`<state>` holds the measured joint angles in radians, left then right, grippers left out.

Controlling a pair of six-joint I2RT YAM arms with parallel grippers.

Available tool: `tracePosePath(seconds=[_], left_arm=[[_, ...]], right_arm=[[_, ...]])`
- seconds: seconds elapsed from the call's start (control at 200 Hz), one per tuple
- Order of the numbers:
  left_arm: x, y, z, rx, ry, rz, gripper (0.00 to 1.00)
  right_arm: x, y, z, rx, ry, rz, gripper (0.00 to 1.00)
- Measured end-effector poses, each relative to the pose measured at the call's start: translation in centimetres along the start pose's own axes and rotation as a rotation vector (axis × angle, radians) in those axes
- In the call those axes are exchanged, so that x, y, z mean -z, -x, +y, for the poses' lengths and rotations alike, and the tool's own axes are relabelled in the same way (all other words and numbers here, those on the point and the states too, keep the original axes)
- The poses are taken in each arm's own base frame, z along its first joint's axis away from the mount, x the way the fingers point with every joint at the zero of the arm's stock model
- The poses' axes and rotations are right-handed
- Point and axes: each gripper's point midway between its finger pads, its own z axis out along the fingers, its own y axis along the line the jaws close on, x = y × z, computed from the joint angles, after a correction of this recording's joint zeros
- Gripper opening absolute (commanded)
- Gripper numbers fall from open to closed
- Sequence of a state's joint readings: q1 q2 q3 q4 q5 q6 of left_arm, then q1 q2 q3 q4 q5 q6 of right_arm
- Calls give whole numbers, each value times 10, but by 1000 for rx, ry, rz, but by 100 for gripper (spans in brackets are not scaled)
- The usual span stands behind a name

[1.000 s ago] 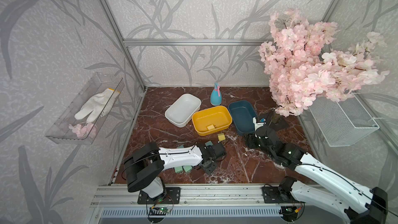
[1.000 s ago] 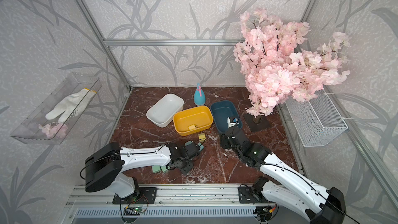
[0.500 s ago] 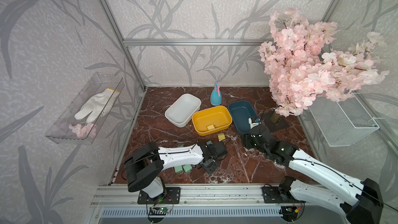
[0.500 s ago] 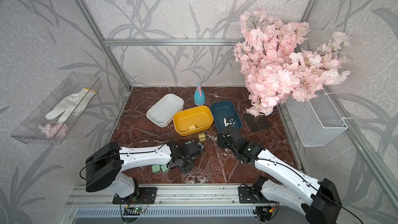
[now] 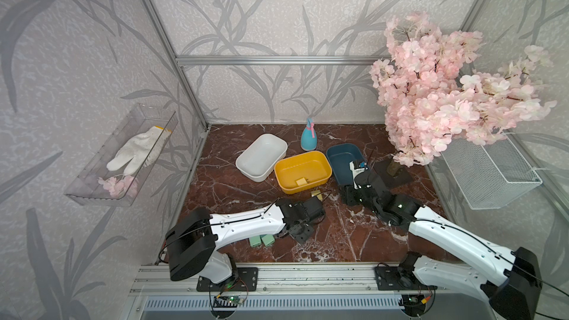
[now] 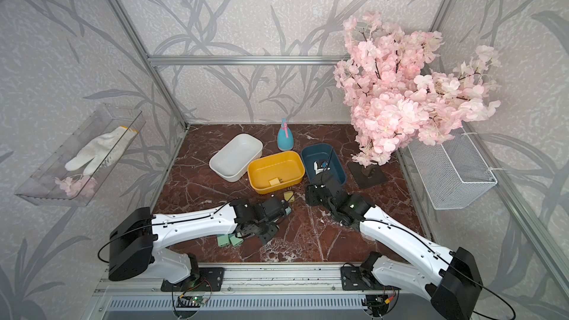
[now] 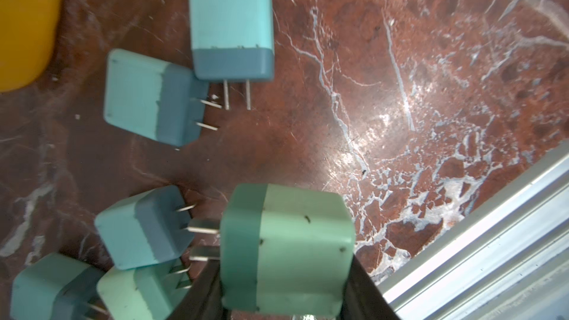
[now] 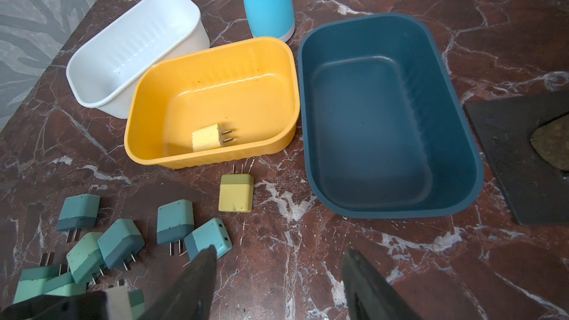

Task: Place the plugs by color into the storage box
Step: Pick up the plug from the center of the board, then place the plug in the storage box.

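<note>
Firstly, the red marble table point(image 5: 338, 241) is seen, w/ a pink blossom tree point(image 5: 437, 93) at its far right corner. A white wire basket point(image 5: 492, 177) is fixed on the right wall. On the left wall a clear shelf point(image 5: 101, 198) is mounted, and a white glove point(image 5: 135, 152) is laid in it.

Three bins are set in a row at the back-middle of the table: the white bin point(image 8: 92, 100), the yellow bin point(image 8: 147, 155) just beside it, then the dark blue bin point(image 8: 391, 210). A light-blue spray bottle point(image 8: 268, 4) is stood upright behind them.

The right gripper point(image 8: 277, 272) is held low in front of the dark blue bin, jaws apart at approx. medium width over bare marble. The left gripper point(image 7: 283, 287) is closed on a mint green plug point(image 7: 295, 241), prongs pointing sideways.

One yellow plug point(image 8: 205, 142) is lying inside the yellow bin. A second yellow plug point(image 8: 235, 193) is left on the table just in front of that bin. The teal plugs point(image 8: 175, 220) and the other mint plugs point(image 5: 261, 240) are scattered near the left gripper, some touching.
</note>
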<state>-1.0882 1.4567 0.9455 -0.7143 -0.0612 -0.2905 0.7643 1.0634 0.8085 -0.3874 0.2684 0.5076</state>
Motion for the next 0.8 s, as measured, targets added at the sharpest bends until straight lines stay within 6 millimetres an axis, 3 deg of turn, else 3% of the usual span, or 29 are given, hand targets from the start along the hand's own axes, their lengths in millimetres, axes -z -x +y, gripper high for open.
tracePosePath(seconds=[0.25, 0.49, 0.65, 0.8], left_arm=[[40, 8, 34, 119, 89, -123, 0], [74, 23, 83, 325, 92, -198, 0], [92, 41, 125, 434, 123, -231, 0], [89, 52, 176, 534, 169, -214, 0]], right_arm=[[3, -16, -6, -37, 17, 8, 69], [0, -17, -4, -44, 22, 16, 69], [-7, -19, 1, -40, 31, 43, 69], [-20, -21, 12, -34, 52, 88, 69]])
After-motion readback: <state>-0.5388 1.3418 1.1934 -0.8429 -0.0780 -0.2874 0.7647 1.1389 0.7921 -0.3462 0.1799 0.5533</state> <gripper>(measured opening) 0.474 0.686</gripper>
